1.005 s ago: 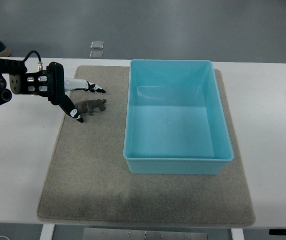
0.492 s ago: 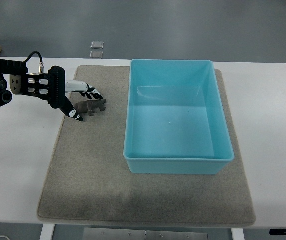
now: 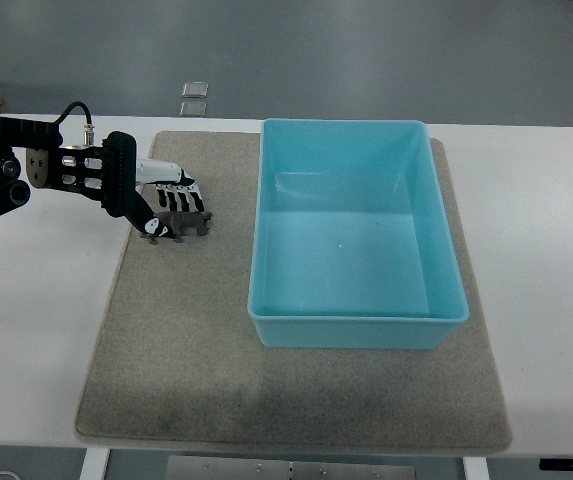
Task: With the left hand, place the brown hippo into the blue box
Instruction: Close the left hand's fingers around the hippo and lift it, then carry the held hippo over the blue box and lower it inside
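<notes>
left hand [image 3: 162, 205] reaches in from the left edge — fingers [image 3: 179, 198] curled down, closed in a grasp.

You are viewing an evenly lit, bright scene; the light is diffuse and falls from overhead. Shadows are soft and short. The blue box [image 3: 351, 235], to the right of the fingers [image 3: 176, 200], throws a faint dark band on the mat [image 3: 186, 350] along its near edge. You will find a pale reflection on the box floor, near its far wall. The white bench [image 3: 36, 300] reads close to overexposed but shows no hard glare. Focus is moderately sharp overall; fine detail at the fingers is soft. Straight edges show no marked bending toward the frame borders.
</notes>
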`<action>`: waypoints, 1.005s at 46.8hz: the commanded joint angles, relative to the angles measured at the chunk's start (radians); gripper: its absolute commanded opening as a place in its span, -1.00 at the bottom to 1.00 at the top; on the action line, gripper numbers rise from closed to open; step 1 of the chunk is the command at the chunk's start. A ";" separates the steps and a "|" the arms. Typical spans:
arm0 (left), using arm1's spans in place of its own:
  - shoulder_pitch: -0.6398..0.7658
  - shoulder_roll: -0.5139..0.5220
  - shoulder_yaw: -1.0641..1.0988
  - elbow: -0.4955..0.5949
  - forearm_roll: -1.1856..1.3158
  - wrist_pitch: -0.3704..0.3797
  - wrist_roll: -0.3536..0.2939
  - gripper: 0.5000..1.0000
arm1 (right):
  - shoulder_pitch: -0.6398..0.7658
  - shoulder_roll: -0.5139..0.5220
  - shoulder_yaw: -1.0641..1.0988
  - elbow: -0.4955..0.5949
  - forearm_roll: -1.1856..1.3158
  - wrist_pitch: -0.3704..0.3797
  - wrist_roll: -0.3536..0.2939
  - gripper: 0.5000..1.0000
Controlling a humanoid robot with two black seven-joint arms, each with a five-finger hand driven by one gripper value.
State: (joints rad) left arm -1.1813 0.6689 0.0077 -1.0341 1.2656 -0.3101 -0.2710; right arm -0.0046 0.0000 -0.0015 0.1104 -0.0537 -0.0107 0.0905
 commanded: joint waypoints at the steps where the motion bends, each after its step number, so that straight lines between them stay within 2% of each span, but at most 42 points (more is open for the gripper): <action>1: 0.000 0.000 0.000 -0.003 0.000 -0.003 0.003 -1.00 | 0.000 0.000 0.000 0.000 0.000 0.000 0.000 0.74; 25: -0.018 0.000 -0.015 -0.004 -0.002 0.003 0.003 -1.00 | 0.000 0.000 0.000 0.000 0.000 0.000 0.000 0.74; 34: -0.078 -0.003 -0.023 -0.001 -0.020 0.029 0.003 -1.00 | 0.000 0.000 0.000 0.000 0.000 0.000 0.000 0.74; 47: -0.119 -0.029 -0.115 0.000 -0.020 0.029 0.003 -1.00 | 0.000 0.000 0.000 0.000 0.000 0.000 0.000 0.74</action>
State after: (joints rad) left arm -1.2836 0.6447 -0.0909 -1.0338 1.2450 -0.2805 -0.2685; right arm -0.0046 0.0000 -0.0015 0.1104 -0.0537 -0.0107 0.0905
